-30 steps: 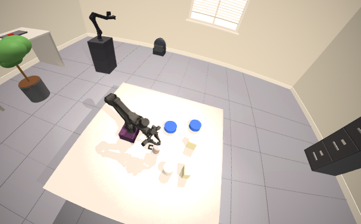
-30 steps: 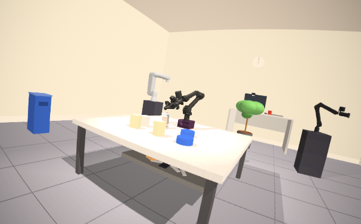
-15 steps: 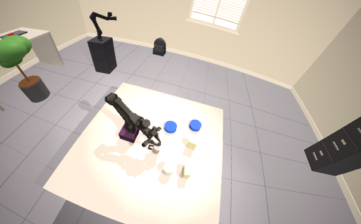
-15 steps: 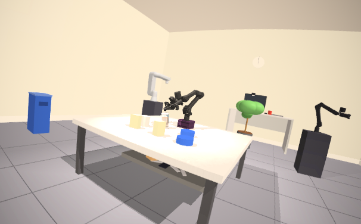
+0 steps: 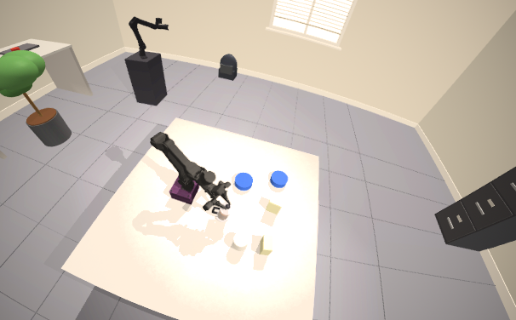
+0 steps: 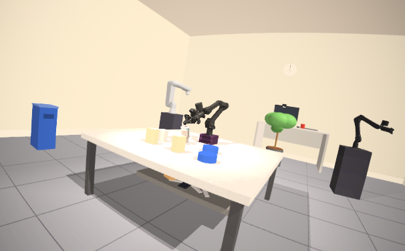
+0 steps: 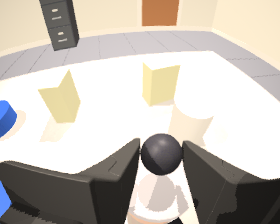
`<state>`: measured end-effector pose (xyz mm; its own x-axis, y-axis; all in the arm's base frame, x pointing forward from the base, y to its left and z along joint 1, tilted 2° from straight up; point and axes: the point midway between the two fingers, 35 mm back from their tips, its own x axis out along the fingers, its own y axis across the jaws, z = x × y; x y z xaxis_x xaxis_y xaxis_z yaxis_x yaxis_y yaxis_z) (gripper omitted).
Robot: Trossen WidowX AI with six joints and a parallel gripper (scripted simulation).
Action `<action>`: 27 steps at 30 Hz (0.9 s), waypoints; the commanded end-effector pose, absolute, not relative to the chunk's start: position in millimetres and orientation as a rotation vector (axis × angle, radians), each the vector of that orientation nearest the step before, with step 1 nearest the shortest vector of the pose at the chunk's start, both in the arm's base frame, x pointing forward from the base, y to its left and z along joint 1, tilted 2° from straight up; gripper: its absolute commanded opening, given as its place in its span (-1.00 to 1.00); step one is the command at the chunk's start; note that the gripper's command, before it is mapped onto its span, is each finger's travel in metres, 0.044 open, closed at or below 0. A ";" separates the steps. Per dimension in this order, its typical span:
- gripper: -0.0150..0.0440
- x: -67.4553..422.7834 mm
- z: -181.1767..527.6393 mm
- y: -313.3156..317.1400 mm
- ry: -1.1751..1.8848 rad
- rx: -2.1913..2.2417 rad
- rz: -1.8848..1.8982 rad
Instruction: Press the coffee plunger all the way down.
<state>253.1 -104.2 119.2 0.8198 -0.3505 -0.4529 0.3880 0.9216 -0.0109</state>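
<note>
The coffee press [image 5: 222, 215] [image 6: 186, 132] [image 7: 152, 211] is a small pale cylinder standing upright on the white table [image 5: 144, 255] [image 6: 246, 173]. Its plunger ends in a black ball knob [image 7: 161, 157]. My gripper [image 5: 220, 207] [image 6: 188, 121] [image 7: 161, 144] is directly above the press and shut on this knob, one dark finger on each side. In the wrist view the press body shows just below the knob. In the top and exterior views the knob is hidden by the fingers.
Two blue cylinders [image 5: 243, 180] [image 5: 278, 179] stand right of the arm. Two cream blocks [image 5: 272, 208] [image 5: 264, 246] and a white cylinder [image 5: 239, 241] stand in front of the press. The arm's purple base [image 5: 183, 191] is behind it.
</note>
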 end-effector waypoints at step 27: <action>0.71 254.5 119.2 -104.8 0.466 0.083 -0.393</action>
<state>254.7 -104.9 119.2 0.8200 -0.3503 -0.4527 0.3876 0.9218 -0.0111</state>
